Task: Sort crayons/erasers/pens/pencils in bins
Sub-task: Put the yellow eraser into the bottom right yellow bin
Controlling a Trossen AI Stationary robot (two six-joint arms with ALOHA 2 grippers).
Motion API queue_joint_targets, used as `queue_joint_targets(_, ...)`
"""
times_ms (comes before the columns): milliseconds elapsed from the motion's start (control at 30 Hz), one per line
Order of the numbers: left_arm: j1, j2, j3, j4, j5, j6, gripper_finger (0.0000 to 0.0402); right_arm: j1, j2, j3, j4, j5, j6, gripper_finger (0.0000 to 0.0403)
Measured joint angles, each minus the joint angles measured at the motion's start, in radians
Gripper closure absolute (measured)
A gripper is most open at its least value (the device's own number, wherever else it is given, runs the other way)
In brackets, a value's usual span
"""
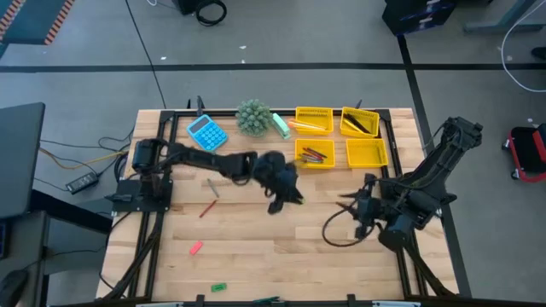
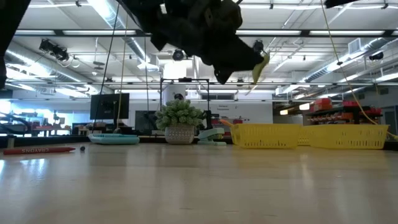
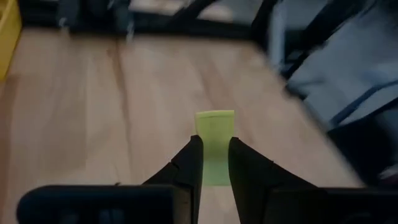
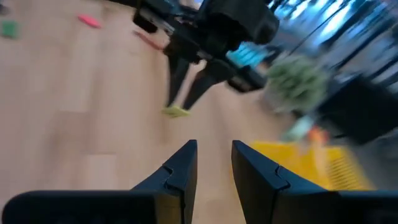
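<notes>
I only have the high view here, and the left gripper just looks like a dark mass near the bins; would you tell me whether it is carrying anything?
Observer: Yes. The left wrist view shows the left gripper shut on a small yellow-green eraser.
Operator: Thank you. Is it resting on the table or lifted?
Observer: Lifted. In the low view the eraser hangs well above the tabletop.
Operator: And is the right gripper holding anything?
Observer: No. The right wrist view shows the right gripper with nothing between its fingers, only a narrow gap.
</notes>
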State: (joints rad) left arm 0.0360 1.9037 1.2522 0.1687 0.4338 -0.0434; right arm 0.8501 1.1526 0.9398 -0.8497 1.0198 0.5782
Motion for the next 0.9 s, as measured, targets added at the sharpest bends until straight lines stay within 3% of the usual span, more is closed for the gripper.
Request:
queue_joint_targets(133, 0.077, -0.001, 0.000, 0.089, 0.193, -0.075, 0.0324, -0.124, 0.000, 0.000, 0.089, -0.028, -0.275, 0.0297)
queue_joint_targets(400, 0.174, -0.001, 0.000, 0.126, 0.475, -0.153, 0.0325, -0.371, 0.000, 0.000, 0.378, -0.315, -0.705, 0.0266)
queue_joint_targets(633, 0.225, -0.001, 0.014, 0.127, 0.598, -0.163, 0.0323, -0.524, 0.043, 0.000, 0.568, -0.588, -0.889, 0.0221)
queue_joint_targets(900, 0.250, -0.002, 0.036, 0.120, 0.669, -0.181, 0.0320, -0.598, 0.114, 0.000, 0.619, -0.630, -0.957, 0.0222)
